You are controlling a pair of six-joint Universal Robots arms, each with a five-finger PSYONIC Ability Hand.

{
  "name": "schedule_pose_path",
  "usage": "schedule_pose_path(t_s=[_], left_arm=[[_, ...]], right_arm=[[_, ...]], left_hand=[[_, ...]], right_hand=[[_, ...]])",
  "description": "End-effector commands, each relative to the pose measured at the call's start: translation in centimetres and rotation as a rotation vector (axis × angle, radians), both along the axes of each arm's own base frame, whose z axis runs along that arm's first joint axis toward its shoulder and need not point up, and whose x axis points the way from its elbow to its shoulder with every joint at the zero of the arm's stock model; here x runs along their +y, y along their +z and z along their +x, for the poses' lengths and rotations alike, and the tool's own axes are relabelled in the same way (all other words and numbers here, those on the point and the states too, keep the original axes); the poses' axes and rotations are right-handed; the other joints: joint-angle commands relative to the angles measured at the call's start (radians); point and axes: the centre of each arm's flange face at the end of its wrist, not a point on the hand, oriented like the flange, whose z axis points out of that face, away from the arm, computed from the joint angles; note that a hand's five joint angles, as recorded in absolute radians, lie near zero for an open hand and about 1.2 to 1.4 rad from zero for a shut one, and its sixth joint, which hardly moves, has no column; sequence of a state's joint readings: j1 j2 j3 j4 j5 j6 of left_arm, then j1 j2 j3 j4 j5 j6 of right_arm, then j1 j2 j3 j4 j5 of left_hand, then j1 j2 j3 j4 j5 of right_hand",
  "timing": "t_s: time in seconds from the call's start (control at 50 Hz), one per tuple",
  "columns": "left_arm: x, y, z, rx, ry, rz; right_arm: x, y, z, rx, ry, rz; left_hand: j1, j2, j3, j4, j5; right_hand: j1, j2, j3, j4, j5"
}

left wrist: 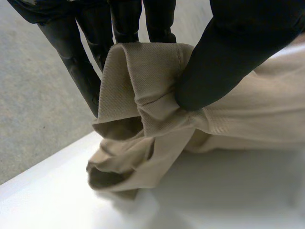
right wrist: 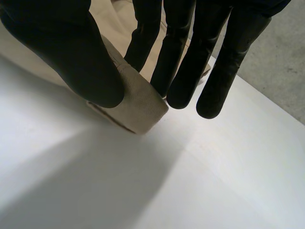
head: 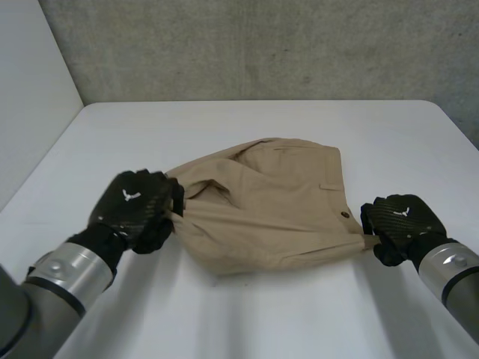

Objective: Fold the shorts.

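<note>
Head camera overlooks shorts (head: 269, 202); wrist cameras sit close.

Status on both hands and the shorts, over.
Left hand pinches shorts at bunched hem. Right hand pinches waistband corner. Cloth rumpled, near side held up off table.

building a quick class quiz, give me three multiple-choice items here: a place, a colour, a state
1. Where does the right robot hand hold the shorts? A a leg hem; B the waistband end; C the middle.
2. What colour are the shorts? A tan; B blue; C black.
3. The left robot hand is: A open above the table; B shut, empty; C shut on the shorts.
Answers: 1 B, thumb and fingers pinch the band's corner; 2 A, the cloth is tan; 3 C, its thumb pins bunched cloth.
</note>
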State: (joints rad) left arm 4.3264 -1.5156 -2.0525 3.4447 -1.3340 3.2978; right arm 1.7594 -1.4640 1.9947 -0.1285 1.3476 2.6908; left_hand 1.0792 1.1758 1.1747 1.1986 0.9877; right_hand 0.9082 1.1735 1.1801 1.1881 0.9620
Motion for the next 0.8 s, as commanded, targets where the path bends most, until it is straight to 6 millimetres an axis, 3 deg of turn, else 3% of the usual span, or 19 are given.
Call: schedule_pose_path(t_s=[0.02, 0.12, 0.2, 0.26, 0.3, 0.34, 0.38, 0.46, 0.52, 0.58, 0.6, 0.66, 0.68, 0.7, 0.8], left_arm=[[0.9, 2.3, 0.9, 0.076, 0.034, 0.106], [1.6, 4.0, 1.3, 0.067, 0.041, 0.148], [1.5, 4.6, 1.7, 0.059, 0.06, 0.181], [0.8, 4.5, 1.8, 0.056, 0.078, 0.198], [0.2, 4.0, 1.7, 0.051, 0.087, 0.221], [-1.1, 2.2, 1.5, 0.023, 0.1, 0.288], [-2.0, 1.4, 1.2, 0.01, 0.103, 0.317], [-4.8, 0.6, 0.4, 0.0, 0.11, 0.339], [-7.3, 0.6, -0.5, 0.007, 0.11, 0.32], [-9.9, 2.5, -1.2, 0.032, 0.125, 0.242], [-10.4, 3.3, -1.4, 0.041, 0.131, 0.212], [-12.6, 8.0, -2.0, 0.103, 0.168, 0.056], [-12.8, 9.1, -2.1, 0.119, 0.172, 0.019], [-13.2, 11.5, -2.3, 0.155, 0.179, -0.055], [-14.0, 18.3, -2.2, 0.324, 0.197, -0.275]], right_arm=[[1.2, 4.0, -0.3, 0.062, 0.028, -0.037], [2.0, 9.4, -0.3, 0.038, 0.033, -0.168], [2.2, 11.4, -0.3, 0.027, 0.043, -0.219], [2.1, 11.2, -0.1, 0.028, 0.054, -0.192], [1.4, 9.9, 0.1, 0.041, 0.065, -0.129], [0.8, 8.5, 0.7, 0.057, 0.087, -0.074], [0.3, 6.8, 2.1, 0.087, 0.132, -0.017], [-0.9, 5.1, 3.6, 0.127, 0.165, 0.014], [-2.5, 5.2, 4.2, 0.13, 0.141, -0.012], [-4.2, 6.2, 4.7, 0.116, 0.115, -0.075], [-5.2, 7.6, 5.3, 0.087, 0.098, -0.147], [-6.4, 10.7, 6.4, 0.008, 0.067, -0.285], [-7.2, 13.1, 6.7, -0.057, 0.037, -0.38], [-7.6, 14.2, 6.9, -0.091, 0.024, -0.427], [-8.2, 22.0, 6.4, -0.297, -0.05, -0.749]], left_hand=[[0.317, 0.22, 0.222, 0.198, 0.234], [0.317, 0.22, 0.222, 0.198, 0.234], [0.317, 0.22, 0.222, 0.198, 0.234], [0.317, 0.22, 0.222, 0.198, 0.234], [0.317, 0.22, 0.222, 0.198, 0.234], [0.317, 0.22, 0.222, 0.198, 0.234], [0.317, 0.22, 0.222, 0.198, 0.234], [0.317, 0.22, 0.222, 0.198, 0.234], [0.317, 0.22, 0.222, 0.198, 0.234], [0.317, 0.22, 0.222, 0.198, 0.234], [0.317, 0.22, 0.222, 0.198, 0.234], [0.317, 0.22, 0.222, 0.198, 0.234], [0.317, 0.22, 0.222, 0.198, 0.234], [0.317, 0.22, 0.222, 0.198, 0.234], [0.317, 0.22, 0.222, 0.198, 0.234]], right_hand=[[0.488, 0.223, 0.216, 0.208, 0.26], [0.488, 0.223, 0.216, 0.208, 0.26], [0.488, 0.223, 0.216, 0.208, 0.26], [0.488, 0.223, 0.216, 0.208, 0.26], [0.488, 0.223, 0.216, 0.208, 0.26], [0.488, 0.223, 0.216, 0.208, 0.26], [0.488, 0.223, 0.216, 0.208, 0.26], [0.488, 0.223, 0.216, 0.208, 0.26], [0.488, 0.223, 0.216, 0.208, 0.26], [0.488, 0.223, 0.216, 0.208, 0.26], [0.488, 0.223, 0.216, 0.208, 0.26], [0.488, 0.223, 0.216, 0.208, 0.26], [0.488, 0.223, 0.216, 0.208, 0.26], [0.488, 0.223, 0.216, 0.208, 0.26], [0.488, 0.223, 0.216, 0.208, 0.26]])
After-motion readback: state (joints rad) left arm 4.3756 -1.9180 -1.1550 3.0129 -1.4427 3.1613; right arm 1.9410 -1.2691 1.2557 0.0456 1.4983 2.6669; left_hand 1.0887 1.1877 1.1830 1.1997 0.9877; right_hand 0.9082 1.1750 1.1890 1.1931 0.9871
